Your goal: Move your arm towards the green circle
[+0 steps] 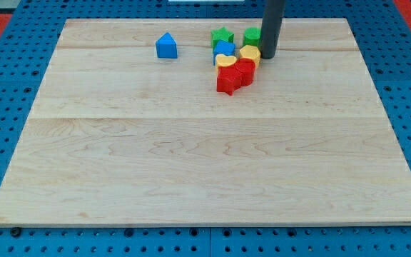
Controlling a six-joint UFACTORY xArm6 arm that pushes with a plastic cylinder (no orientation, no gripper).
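Note:
The green circle (252, 36) sits near the view's top, partly hidden behind my rod. My tip (268, 56) rests on the board just right of and slightly below it, touching or nearly touching the yellow block (250, 54). A green star (222, 36) lies left of the circle. Below them are a blue block (225, 49), a yellow heart (225, 61), a red block (245, 70) and a red star (227, 81), all packed in one cluster left of my tip.
A blue triangular block (166, 46) stands alone further to the view's left. The wooden board (205, 157) lies on a blue pegboard surface; its top edge is just above the cluster.

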